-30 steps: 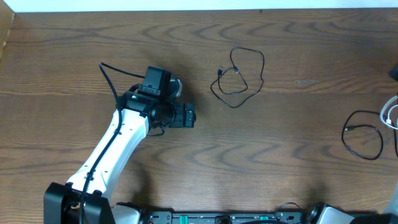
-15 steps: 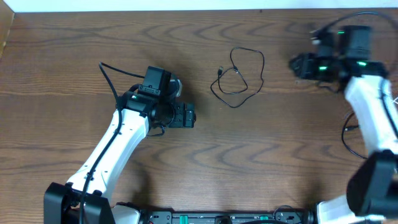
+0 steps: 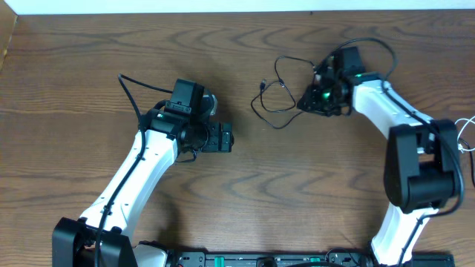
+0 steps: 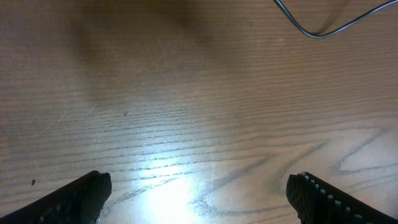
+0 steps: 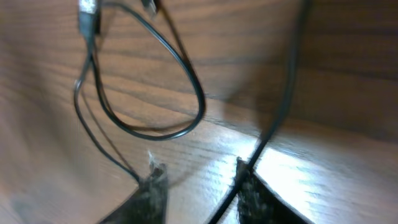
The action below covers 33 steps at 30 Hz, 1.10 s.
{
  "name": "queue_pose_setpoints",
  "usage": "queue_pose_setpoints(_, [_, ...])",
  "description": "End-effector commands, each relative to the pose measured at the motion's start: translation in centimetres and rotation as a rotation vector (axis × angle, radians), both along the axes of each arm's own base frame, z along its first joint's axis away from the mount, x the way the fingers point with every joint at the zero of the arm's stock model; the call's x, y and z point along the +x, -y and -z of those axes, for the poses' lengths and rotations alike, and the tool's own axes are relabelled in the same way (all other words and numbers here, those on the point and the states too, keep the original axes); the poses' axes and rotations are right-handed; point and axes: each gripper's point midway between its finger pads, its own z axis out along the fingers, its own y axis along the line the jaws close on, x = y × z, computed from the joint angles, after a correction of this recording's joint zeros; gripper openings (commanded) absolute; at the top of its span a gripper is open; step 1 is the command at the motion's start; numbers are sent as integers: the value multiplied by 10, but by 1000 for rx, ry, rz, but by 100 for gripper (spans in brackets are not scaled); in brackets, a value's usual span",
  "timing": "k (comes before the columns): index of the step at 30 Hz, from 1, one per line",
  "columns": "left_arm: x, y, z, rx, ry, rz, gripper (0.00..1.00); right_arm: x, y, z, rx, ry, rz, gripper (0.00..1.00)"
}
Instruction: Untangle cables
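The black cable (image 3: 286,87) lies in loose loops near the middle of the table (image 3: 74,59). The right gripper (image 3: 306,101) is at its right edge, but the wrist view is too blurred to tell whether the narrow-set jaws pinch a strand. The left gripper (image 4: 199,194) hovers spread wide over wood, and only a sliver of the white cable (image 3: 464,123) shows at the right edge, cut off by the frame.

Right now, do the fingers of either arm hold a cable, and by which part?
The left fingers stand wide open over bare wood and hold nothing. The right fingers are at the edge of the black cable loop, but blur hides whether they grip it.
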Motion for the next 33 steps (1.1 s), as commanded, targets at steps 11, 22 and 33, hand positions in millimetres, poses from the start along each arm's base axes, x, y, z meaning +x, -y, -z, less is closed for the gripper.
queue_pose_setpoints(11, [0, -1, -1, 6, 0, -13, 95, 30, 69, -83, -250, 278, 109, 1])
queue_pose_setpoints(22, [0, -1, -1, 6, 0, -13, 95, -15, 245, -309, -593, 805, 586, 1])
queue_pose_setpoints(33, [0, -1, -1, 6, -1, -13, 95, -41, 296, -274, -656, 628, 676, 1])
